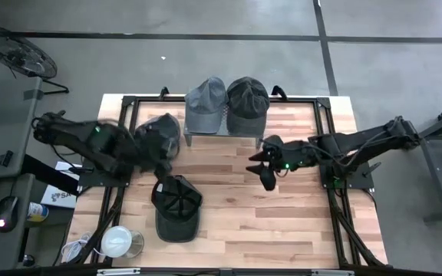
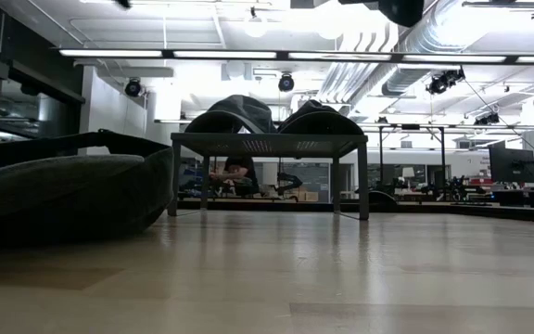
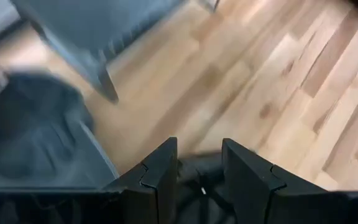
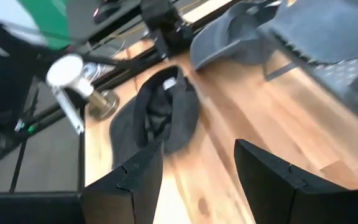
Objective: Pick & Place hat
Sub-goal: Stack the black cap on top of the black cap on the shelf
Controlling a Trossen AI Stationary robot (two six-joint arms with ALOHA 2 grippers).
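Two hats, a grey one and a darker one, rest on top of a small grey stand at the table's far middle. A third dark hat lies by the stand's left end, partly under my left arm. A fourth hat lies upside down on the wood near the front left, also seen in the right wrist view. My left gripper hovers open beside the third hat. My right gripper hovers open right of centre, pointing toward the upturned hat.
A round clear container with a white lid stands at the table's near left corner. The stand's leg is close to my left gripper. Bare wood lies between the upturned hat and the right edge. A black frame rims the table.
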